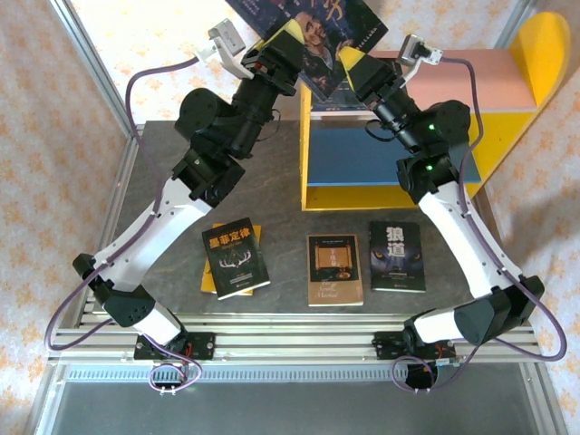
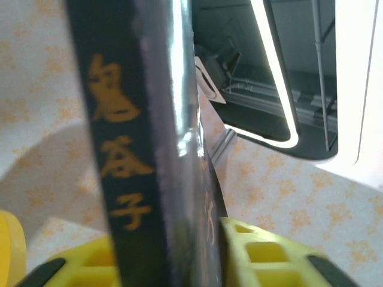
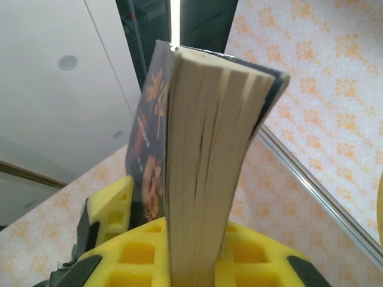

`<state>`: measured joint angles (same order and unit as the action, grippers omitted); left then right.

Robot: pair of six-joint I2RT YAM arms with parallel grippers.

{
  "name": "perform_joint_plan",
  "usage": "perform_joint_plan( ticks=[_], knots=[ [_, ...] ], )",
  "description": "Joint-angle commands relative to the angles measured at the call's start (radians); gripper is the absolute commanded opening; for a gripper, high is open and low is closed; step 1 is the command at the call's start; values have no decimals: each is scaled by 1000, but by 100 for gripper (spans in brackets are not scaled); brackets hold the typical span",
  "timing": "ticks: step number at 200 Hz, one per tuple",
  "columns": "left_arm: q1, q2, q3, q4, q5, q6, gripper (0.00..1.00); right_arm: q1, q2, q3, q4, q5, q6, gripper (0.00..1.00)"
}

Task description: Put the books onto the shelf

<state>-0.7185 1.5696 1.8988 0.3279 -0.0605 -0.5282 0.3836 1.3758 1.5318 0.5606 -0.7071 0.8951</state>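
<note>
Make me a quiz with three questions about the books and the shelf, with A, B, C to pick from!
1. Where is the wolf book?
A) on the shelf
B) on the table, right of the brown book
C) in a tool

2. What colour are the side panels of the shelf?
A) yellow
B) green
C) white

3. How is the portrait book?
A) lying flat on the table
B) standing on the shelf
C) held up by the right tool

Answers:
1 B, it lies flat beside the brown one.
2 A, the round-topped panels are yellow.
3 C, the right tool's fingers pinch one edge of it.
</note>
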Motion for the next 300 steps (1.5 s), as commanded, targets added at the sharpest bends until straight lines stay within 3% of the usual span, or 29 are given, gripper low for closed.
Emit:
perform_joint_plan(
  ticks=[1,20,61,87,140,178,213,247,300],
  knots=[
    [7,-51,-38,69,-23,30,45,5,-44,43,-80,-47,-118,6],
    [18,-82,-74,48,-32,44,60,-5,-60,45,-125,-52,-156,5],
    [84,-145,-121,-66,1,7,69,-26,-76,62,-204,-81,-211,3],
    [138,-178,-117,-213,98,-26,76,-41,-97,62,-246,-107,-247,3],
    [252,-223,-124,-500,347,-90,79,-59,-175,82,-451,-184,-382,1],
    [434,-168,-162,-379,725,-303,75,-59,-232,96,-620,-216,-502,0],
    [452,-94,-67,-402,962,-279,72,-60,-236,117,-717,-231,-541,0],
    [453,-83,44,-632,1022,-100,72,-60,-219,139,-751,-260,-554,0],
    [456,-136,13,-648,1063,-42,74,-60,-198,165,-771,-269,-541,0]
  ],
)
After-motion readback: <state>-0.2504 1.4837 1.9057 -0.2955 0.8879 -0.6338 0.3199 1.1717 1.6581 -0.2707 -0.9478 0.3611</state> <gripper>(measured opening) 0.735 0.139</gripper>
